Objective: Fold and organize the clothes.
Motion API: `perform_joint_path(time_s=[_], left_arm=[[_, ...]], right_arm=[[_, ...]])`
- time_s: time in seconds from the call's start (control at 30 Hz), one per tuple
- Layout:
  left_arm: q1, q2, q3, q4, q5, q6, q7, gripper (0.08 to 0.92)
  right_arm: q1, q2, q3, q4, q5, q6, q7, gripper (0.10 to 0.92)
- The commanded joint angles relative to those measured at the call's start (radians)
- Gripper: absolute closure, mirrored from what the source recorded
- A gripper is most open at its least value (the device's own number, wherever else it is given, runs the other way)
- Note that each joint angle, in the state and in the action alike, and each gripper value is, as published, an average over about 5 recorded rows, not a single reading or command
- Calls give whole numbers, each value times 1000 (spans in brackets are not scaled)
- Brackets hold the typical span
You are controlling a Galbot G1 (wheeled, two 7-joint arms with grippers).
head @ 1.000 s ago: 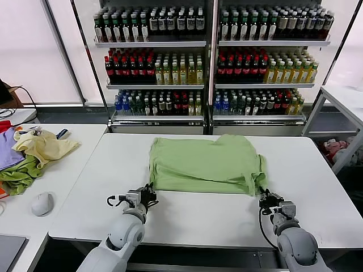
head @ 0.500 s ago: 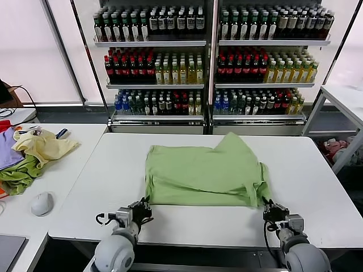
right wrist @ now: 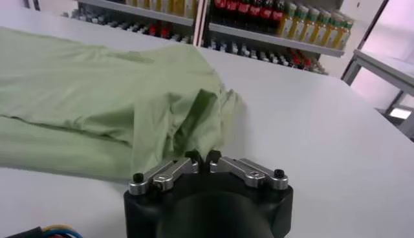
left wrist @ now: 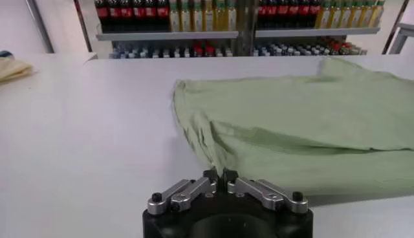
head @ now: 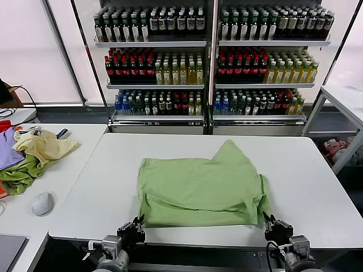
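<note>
Both arms cut off by the lower edge of the head view, only the wrists and grippers showing. Print and buttons of the shirt point(head: 201, 190) not visible anywhere; only plain light green cloth facing up.

Shirt lying folded on the white table point(head: 317, 170), near the front edge, one sleeve sticking up toward the far side, the near hem running along the table's front. Doubled layers and a loose fold at the right near corner, a tucked sleeve at the left near corner.

Left gripper point(head: 136, 228) low at the table's front edge, at the shirt's left near corner. In the left wrist view, left gripper point(left wrist: 220, 174) with jaws slightly apart, tips right at the hem. Whether any cloth is pinched between them: cannot tell, contact point too small and partly hidden by the gripper body.

Right gripper point(head: 274, 225) at the front edge by the shirt's right near corner. In the right wrist view, right gripper point(right wrist: 202, 157) likewise with jaws slightly apart against the bunched fold of fabric; a grip on the cloth not clear.

On the side table to the left: pale yellow garment point(head: 42, 146), a darker green cloth point(head: 20, 173), a purple cloth point(head: 7, 152) cut by the frame, and a computer mouse point(head: 41, 203). Shelves of bottles point(head: 210, 62) behind.
</note>
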Motion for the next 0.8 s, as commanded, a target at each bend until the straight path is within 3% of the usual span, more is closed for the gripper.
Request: perform_joint_path(time_s=[0.03, 0.27, 0.47, 0.6, 0.8], left_arm=[[36, 8, -32, -66, 22, 6, 2, 638], [-138, 62, -34, 16, -32, -10, -6, 439], [-342, 67, -4, 141, -100, -12, -25, 267], [-467, 44, 29, 238, -126, -6, -35, 189], [-660, 6, 102, 447, -150, 12, -46, 177]], right_arm=[[-15, 4, 8, 68, -10, 21, 8, 618], [176, -49, -32, -42, 21, -2, 36, 419], [414, -71, -120, -172, 69, -35, 67, 252], [548, -65, -188, -266, 86, -55, 73, 208], [782, -43, -299, -484, 102, -64, 72, 203]])
